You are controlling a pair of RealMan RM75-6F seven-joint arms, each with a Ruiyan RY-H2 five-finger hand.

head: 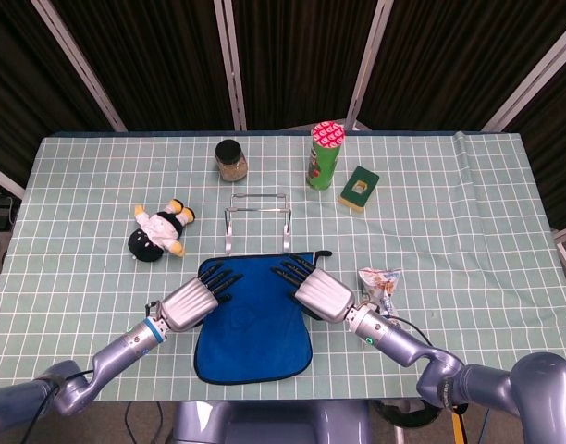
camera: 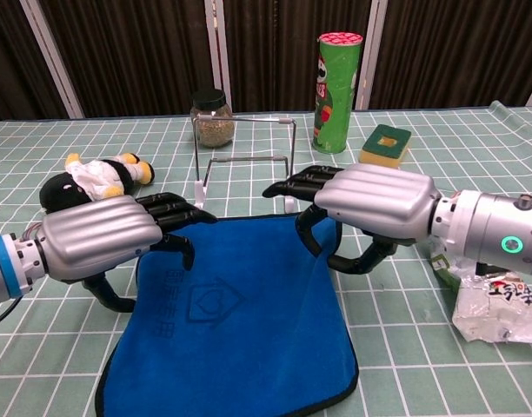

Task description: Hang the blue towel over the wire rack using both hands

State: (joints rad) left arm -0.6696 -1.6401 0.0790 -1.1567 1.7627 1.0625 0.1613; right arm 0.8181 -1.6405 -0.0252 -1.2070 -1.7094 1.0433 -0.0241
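The blue towel point(head: 251, 319) point(camera: 240, 321) lies flat on the checked tablecloth near the front edge. Just behind its far edge the wire rack point(head: 256, 220) point(camera: 244, 161) stands upright and bare. My left hand point(head: 195, 300) point(camera: 105, 234) hovers over the towel's far left corner, palm down, fingers spread and pointing at the rack. Over the far right corner my right hand point(head: 318, 294) point(camera: 366, 208) is held the same way, thumb curled below. That hand visibly grips the cloth.
A plush penguin point(head: 160, 229) lies left of the rack. A glass jar point(head: 231, 159), a green chip can point(head: 324, 155) and a green sponge point(head: 359, 189) stand behind it. A crumpled snack wrapper point(head: 381, 285) lies right of my right hand.
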